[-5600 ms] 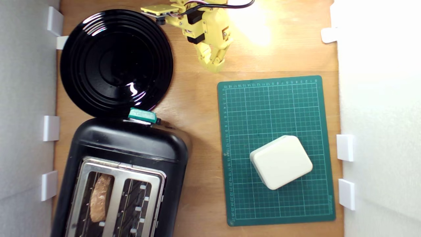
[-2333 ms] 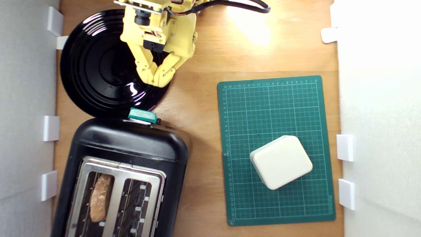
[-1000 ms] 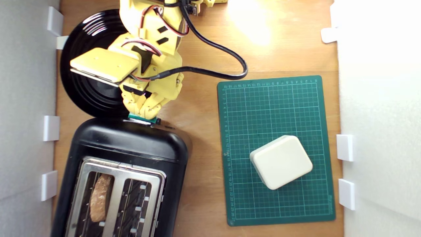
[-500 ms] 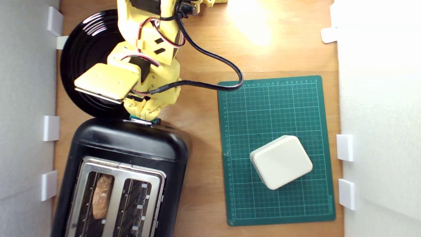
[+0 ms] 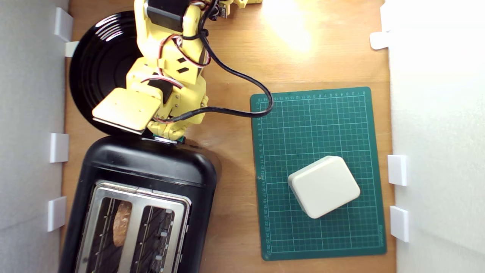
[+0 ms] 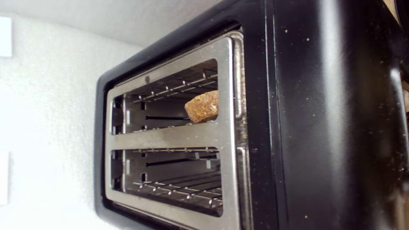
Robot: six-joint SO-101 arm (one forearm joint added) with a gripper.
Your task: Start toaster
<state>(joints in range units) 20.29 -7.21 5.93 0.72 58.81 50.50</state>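
Observation:
The glossy black toaster (image 5: pixel 151 167) stands at the exterior view's lower left, its silver top plate (image 5: pixel 138 199) facing up. A brown bread slice (image 5: pixel 121 223) sits low in the slot nearer that view's left, and the wrist view shows the bread (image 6: pixel 203 107) sunk between the wire racks of the toaster (image 6: pixel 319 127). My yellow gripper (image 5: pixel 169 135) points down at the toaster's end wall, fingers together, pressing on the teal lever (image 5: pixel 182 139). Only a sliver of the lever shows beside the fingertips.
A round black ribbed plate (image 5: pixel 98 76) lies behind the toaster, partly under my arm. A green cutting mat (image 5: pixel 322 125) with a cream rounded box (image 5: pixel 324 186) lies at the exterior view's right. A black cable (image 5: pixel 242 77) loops over the wood. White walls flank both sides.
My gripper swung from the back of the table over the plate onto the lever and pushed down. The bread has sunk deeper into its slot.

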